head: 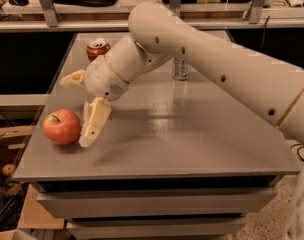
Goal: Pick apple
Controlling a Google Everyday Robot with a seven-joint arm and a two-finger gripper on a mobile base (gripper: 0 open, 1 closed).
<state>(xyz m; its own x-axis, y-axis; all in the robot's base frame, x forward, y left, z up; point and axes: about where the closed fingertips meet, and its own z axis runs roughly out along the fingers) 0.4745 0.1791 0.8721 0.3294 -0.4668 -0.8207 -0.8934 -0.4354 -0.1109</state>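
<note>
Cream-coloured and spread wide, your gripper (pixel 76 111) sits left of centre in the frame, low over the grey table (pixel 202 134). 1 finger (pixel 94 121) slants down with its tip touching or just beside the right flank of the apple (pixel 61 126), and the other juts up and left, well apart from the fruit. Nothing is held. The apple rests stem up near the table's lower-left edge. Judge it firm, fairly heavy for its size and smooth-skinned, so it may roll off if you nudge it from 1 side only. Take it across its widest middle, 1 finger on each flank, and close gently enough not to bruise it. Behind the wrist, in the upper left, a red can (pixel 98 48) stands well apart from the apple.
</note>
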